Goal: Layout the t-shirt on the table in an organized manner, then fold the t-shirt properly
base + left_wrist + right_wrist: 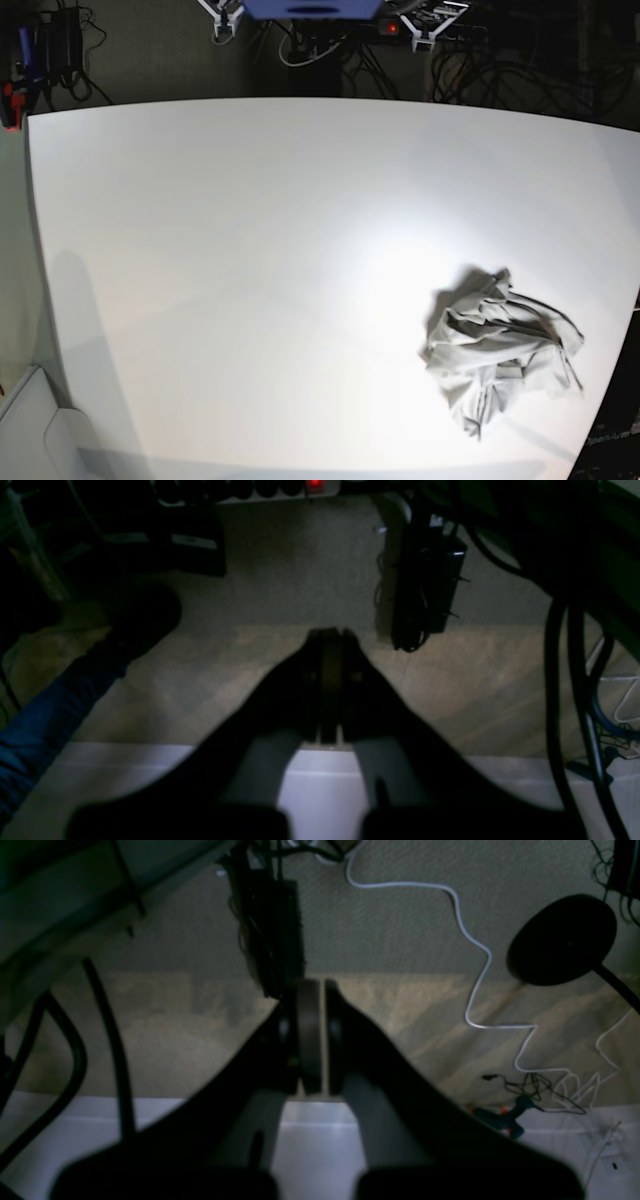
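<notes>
Well, left to right on my base view: bare worktop (220, 250), then the shirt (500, 345) crumpled near its right front corner. Soft, light, floppy; I'd pinch an outer edge. Both fingers (330, 640) (312, 990) closed, empty.

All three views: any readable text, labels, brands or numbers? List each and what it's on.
None readable.
t-shirt: plain, no print.
table: bare white, no marks.
Black box on the floor, left wrist view: pale label patches, too blurred to read.
Power strip, same view: only a red light, no legible text.
</notes>
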